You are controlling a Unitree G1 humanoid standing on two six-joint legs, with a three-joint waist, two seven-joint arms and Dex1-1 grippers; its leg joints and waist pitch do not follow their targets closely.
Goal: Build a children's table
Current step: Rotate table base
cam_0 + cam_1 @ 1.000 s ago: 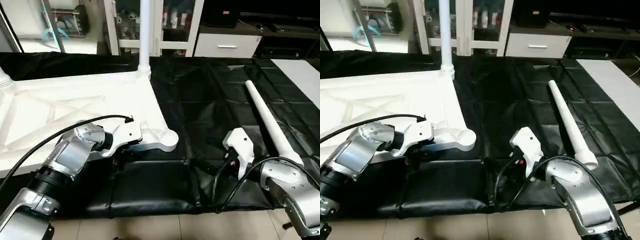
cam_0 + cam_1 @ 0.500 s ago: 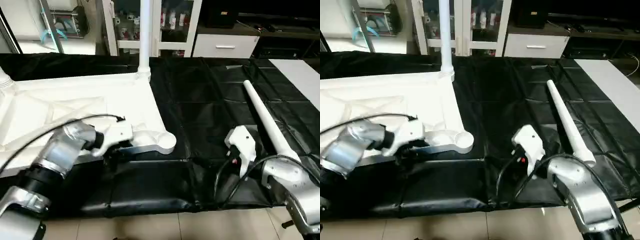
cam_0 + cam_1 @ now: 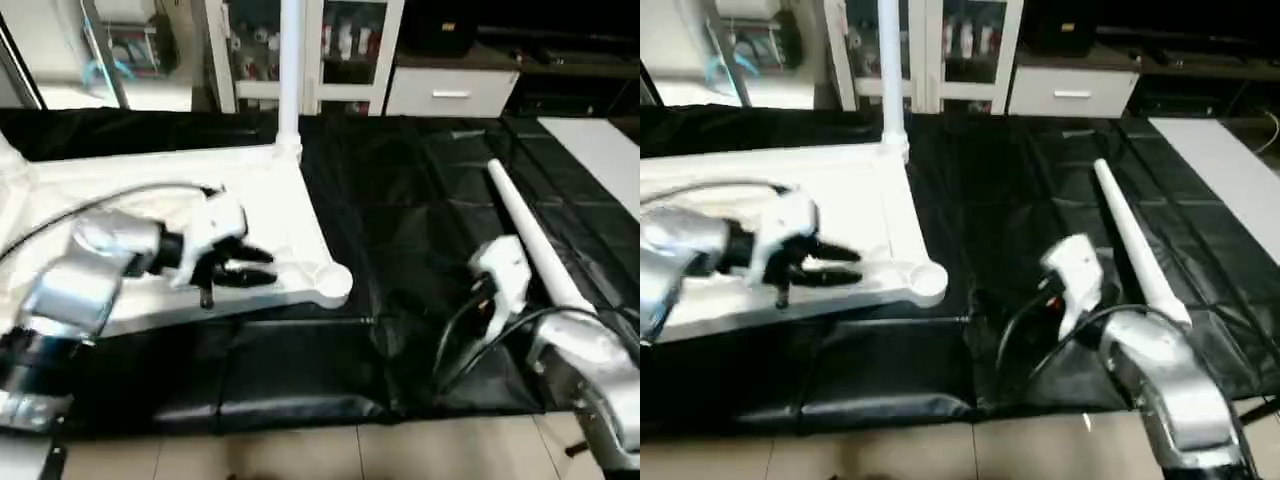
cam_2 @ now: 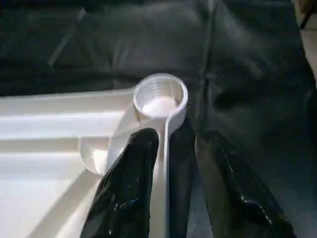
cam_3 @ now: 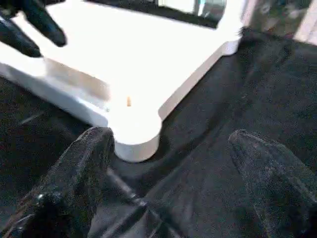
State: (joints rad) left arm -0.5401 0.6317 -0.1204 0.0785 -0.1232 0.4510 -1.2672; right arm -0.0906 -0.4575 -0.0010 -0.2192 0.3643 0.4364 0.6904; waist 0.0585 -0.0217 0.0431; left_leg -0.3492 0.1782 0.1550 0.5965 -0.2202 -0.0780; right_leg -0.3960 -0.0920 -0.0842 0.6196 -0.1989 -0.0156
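The children's table lies upside down on black cloth: its white tabletop (image 3: 285, 200) shows the ribbed underside, with an empty round socket (image 3: 331, 284) at the near right corner. One white leg (image 3: 291, 70) stands upright in the far right corner, and a loose leg (image 3: 530, 245) lies on the cloth to the right. My left gripper (image 3: 272, 268) hovers over the tabletop just left of the empty socket (image 4: 160, 96), open, its fingers (image 4: 133, 183) either side of the rim. My right gripper (image 5: 171, 136) stands wide open and empty, low over the cloth beside the loose leg.
Black cloth (image 3: 400, 190) covers the work surface down to its near edge, with tiled floor (image 3: 300, 455) below. Behind stand a white cabinet with glass doors (image 3: 345, 50) and a white drawer unit (image 3: 450, 90). A white surface (image 3: 600, 150) lies far right.
My left gripper has risen from the tabletop's near edge. My right arm has shifted slightly right toward the loose leg.
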